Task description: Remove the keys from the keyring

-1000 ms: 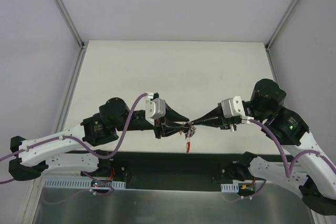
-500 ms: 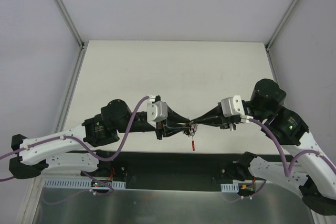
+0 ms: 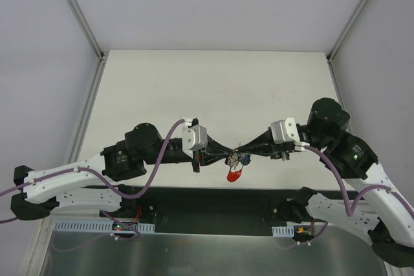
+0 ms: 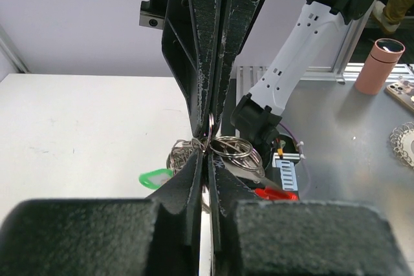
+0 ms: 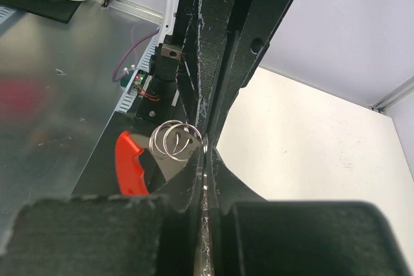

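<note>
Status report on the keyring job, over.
Left end effector shut, right end effector shut, both pinching the keyring. Keys dangling beneath. Nothing in the way.

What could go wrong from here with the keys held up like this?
1. The left pincer and right pincer grip the thin keyring tip to tip; pulling may make it slip.
2. The keys hang near the table edge, so a drop might fall off.
</note>
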